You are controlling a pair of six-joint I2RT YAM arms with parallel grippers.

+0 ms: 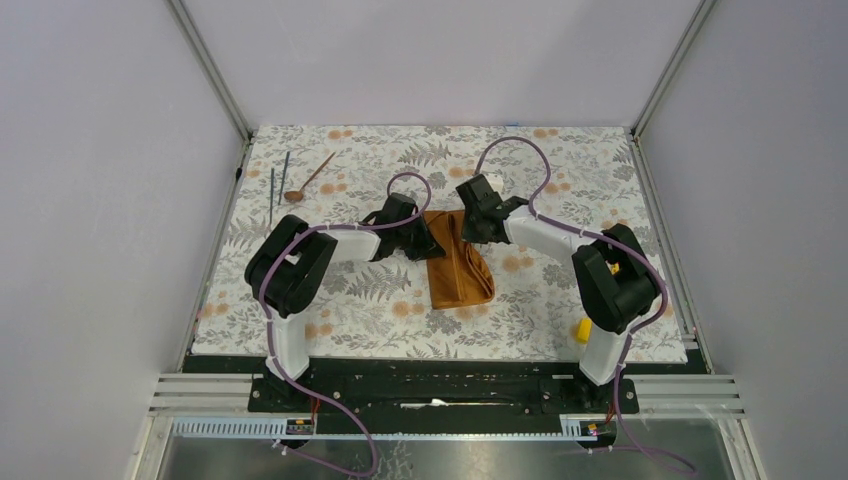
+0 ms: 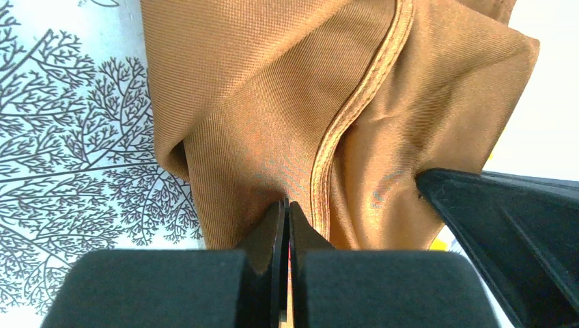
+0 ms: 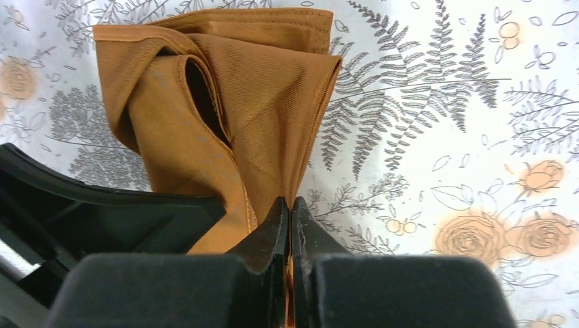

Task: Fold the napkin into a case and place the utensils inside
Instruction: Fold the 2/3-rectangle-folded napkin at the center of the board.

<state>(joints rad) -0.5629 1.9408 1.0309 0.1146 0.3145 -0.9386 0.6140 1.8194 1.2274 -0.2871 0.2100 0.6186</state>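
Both end effectors (image 2: pixel 287 206) (image 3: pixel 291 203) tight on napkin (image 1: pixel 461 272)

Plain rust-orange napkin (image 1: pixel 460 265), white tablecloth (image 1: pixel 570 165) (grey ferns, orange roses), copper-brown spoon (image 1: pixel 312 177), yellow block (image 1: pixel 582 329)

Plain pale grey walls (image 1: pixel 420 60) enclose a table (image 1: pixel 450 366) spread with a floral tablecloth (image 1: pixel 600 170)

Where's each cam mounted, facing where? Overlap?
Top external: above and behind the robot, looking down at the tablecloth; left arm and right arm show.
Left wrist: on the left gripper, facing the pinched napkin; own shut jaws show.
Right wrist: on the right gripper, same napkin; own shut jaws show.
Shared: all see napkin and tablecloth.
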